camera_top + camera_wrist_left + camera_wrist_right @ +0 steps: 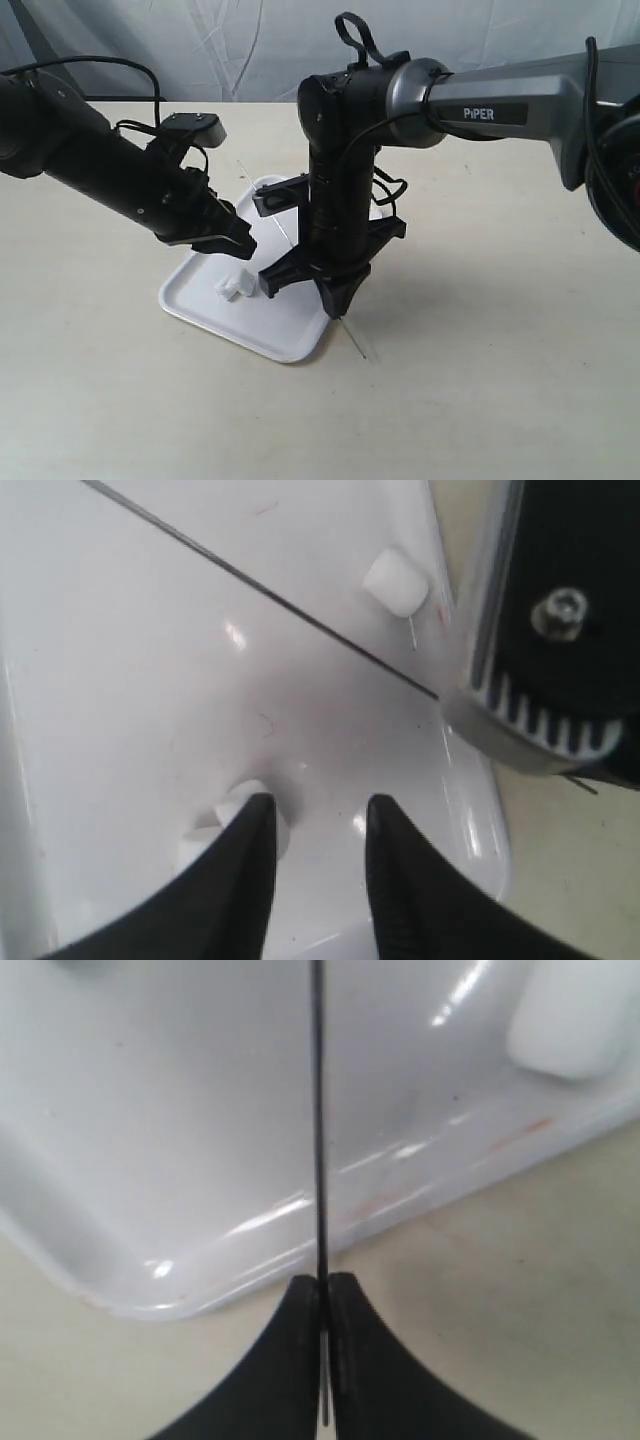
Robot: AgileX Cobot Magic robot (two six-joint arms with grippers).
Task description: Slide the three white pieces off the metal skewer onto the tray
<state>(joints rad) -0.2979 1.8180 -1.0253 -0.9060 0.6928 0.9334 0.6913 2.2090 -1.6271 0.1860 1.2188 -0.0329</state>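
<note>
Stripping looks done: right fingers (355, 1360) clamp the bare skewer (319, 1110), left fingers (240, 880) apart above white pieces (397, 582) on the tray (290, 335); setting the skewer down seems next.

The tray (150, 730) under the left pincer (320, 800) is smooth, glossy white plastic with bright glints. The white piece (396, 582) ahead of that pincer looks matt and soft. The metal skewer (319, 1110) pinched in the right pincer (322, 1280) is thin grey metal with a dull sheen. Both pincers are matt black and finely ribbed. The table (480, 350) is matt beige and smooth.
</note>
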